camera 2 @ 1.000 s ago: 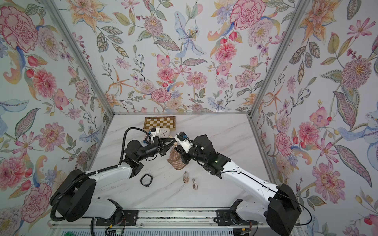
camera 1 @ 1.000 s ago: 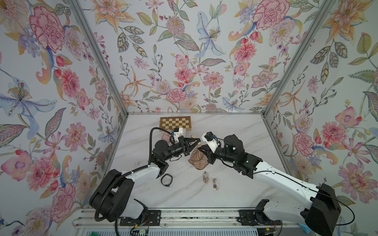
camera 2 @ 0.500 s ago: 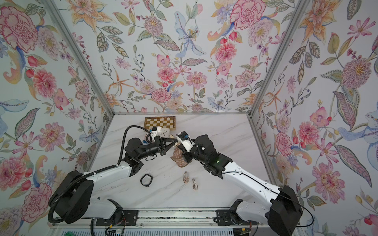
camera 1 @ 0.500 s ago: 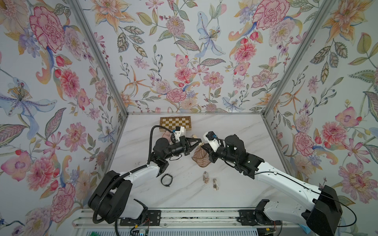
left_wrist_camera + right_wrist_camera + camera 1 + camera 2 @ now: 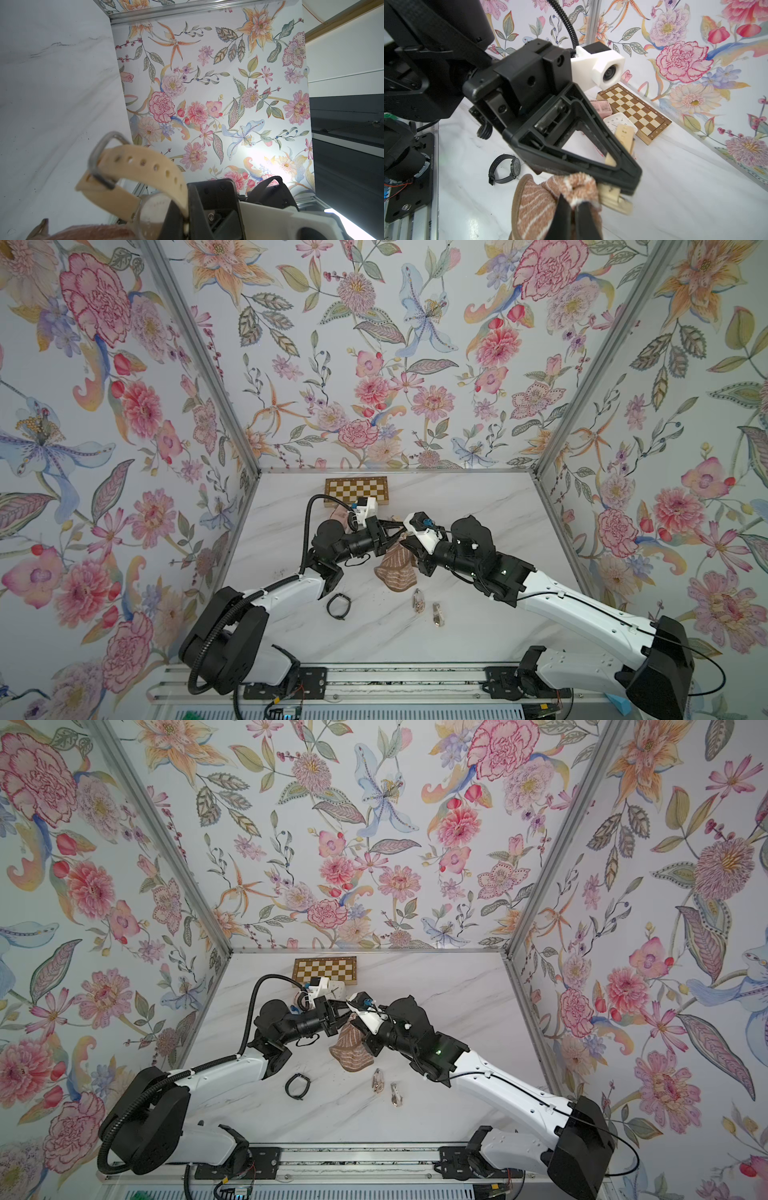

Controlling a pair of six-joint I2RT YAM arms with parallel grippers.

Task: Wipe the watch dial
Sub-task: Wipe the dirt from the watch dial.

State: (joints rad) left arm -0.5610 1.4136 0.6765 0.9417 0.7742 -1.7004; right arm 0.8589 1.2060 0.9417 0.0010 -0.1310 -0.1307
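**Cloth at the watch, both grips unchanged**

Over the last second your two arms have hardly shifted. Neither pair of jaws has opened. Only the hanging part of the striped cloth (image 5: 395, 572) has drifted slightly towards the left and near edges of the worktop (image 5: 478, 497). I read that as a short rubbing stroke in progress, not a regrasp, so the wipe looks under way rather than finished.

Starting at the left, the left jaws are fully closed on the strap of the beige watch (image 5: 141, 164). They hold it in the air over the middle of the worktop, on the near side of the chessboard (image 5: 357, 489) that lies along the far edge. The dial (image 5: 153, 214) sits just outside those jaws, at the root of the pinched strap, with its glass face clear of the fingers.

A fold of the cloth lies just beside the dial's rim in the left wrist view, but you cannot tell from there whether it covers the glass. In the right wrist view the bunched cloth presses against the tip of the left jaws and hides the dial, with only the strap ends showing past it.

At the right, the right jaws are closed tight on that bunch, fingertips (image 5: 564, 216) together, and the rest of the cloth hangs below.

A black watch (image 5: 338, 605) lies untouched nearer the near edge.
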